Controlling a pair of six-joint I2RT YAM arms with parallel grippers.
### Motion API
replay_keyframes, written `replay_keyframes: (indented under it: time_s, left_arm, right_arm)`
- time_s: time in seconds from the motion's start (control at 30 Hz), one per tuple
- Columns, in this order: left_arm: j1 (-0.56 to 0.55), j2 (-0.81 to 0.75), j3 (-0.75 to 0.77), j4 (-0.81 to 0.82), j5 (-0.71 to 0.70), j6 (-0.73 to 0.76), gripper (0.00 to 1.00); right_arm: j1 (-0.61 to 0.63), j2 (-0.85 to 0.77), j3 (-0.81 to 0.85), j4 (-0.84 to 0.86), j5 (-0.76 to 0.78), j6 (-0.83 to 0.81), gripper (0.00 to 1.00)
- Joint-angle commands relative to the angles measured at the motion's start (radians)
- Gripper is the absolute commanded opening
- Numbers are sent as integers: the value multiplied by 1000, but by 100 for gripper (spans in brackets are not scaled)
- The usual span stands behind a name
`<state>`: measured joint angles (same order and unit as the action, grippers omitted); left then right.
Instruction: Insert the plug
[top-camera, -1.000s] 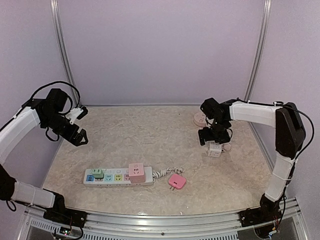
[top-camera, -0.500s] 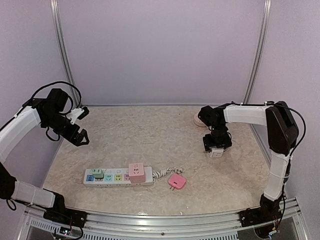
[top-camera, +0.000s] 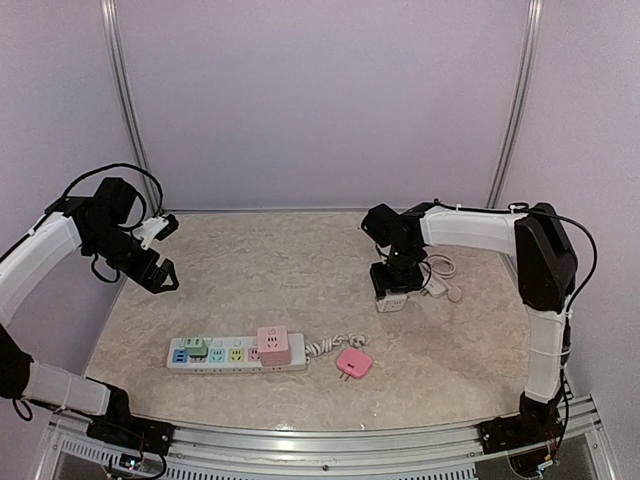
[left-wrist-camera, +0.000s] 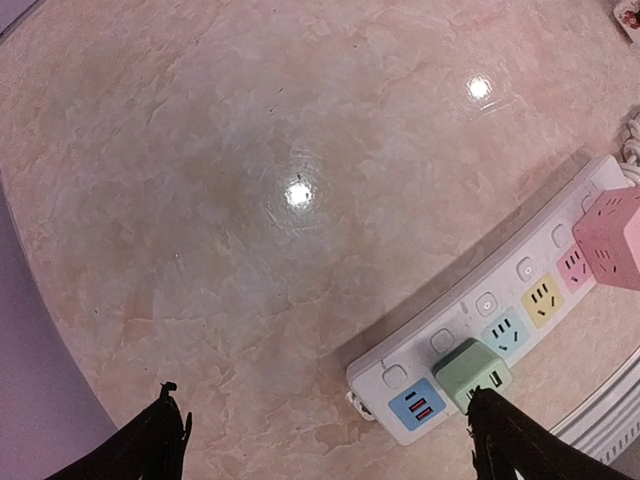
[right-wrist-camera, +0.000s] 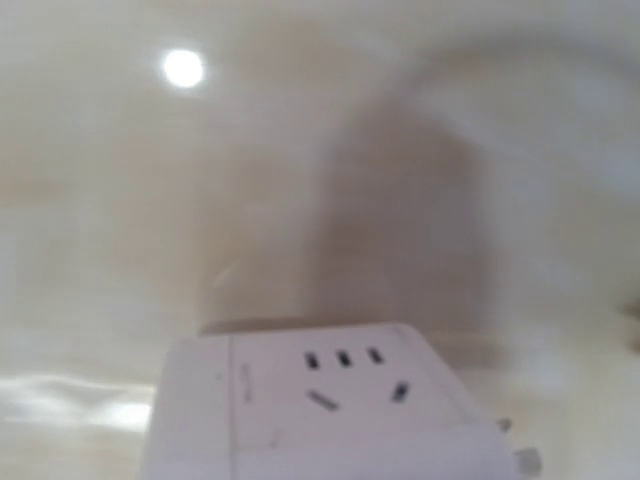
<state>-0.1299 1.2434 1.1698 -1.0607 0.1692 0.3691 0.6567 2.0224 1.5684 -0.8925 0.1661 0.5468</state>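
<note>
White cube plug, gripped between right fingers, power strip well apart

Marbled beige table — lilac walls, metal posts

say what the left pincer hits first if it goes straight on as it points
Likely the bare table, just beside the end of the power strip; depth is unclear, so the left pincer might clip it.
</note>
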Motion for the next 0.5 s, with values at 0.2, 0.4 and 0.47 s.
replay_keyframes:
  time_s: [0.2, 0.4, 0.47]
  left_arm:
    - [7, -7, 24, -16, 29, 15, 95]
    - [7, -7, 27, -21, 41, 16, 95]
    - [7, -7, 27, -21, 41, 16, 95]
  right_arm:
    - [23, 121, 138, -53, 4, -56, 52]
    - [47, 52, 167, -76, 28, -82, 99]
    - [69, 8, 171, -74, 36, -97, 99]
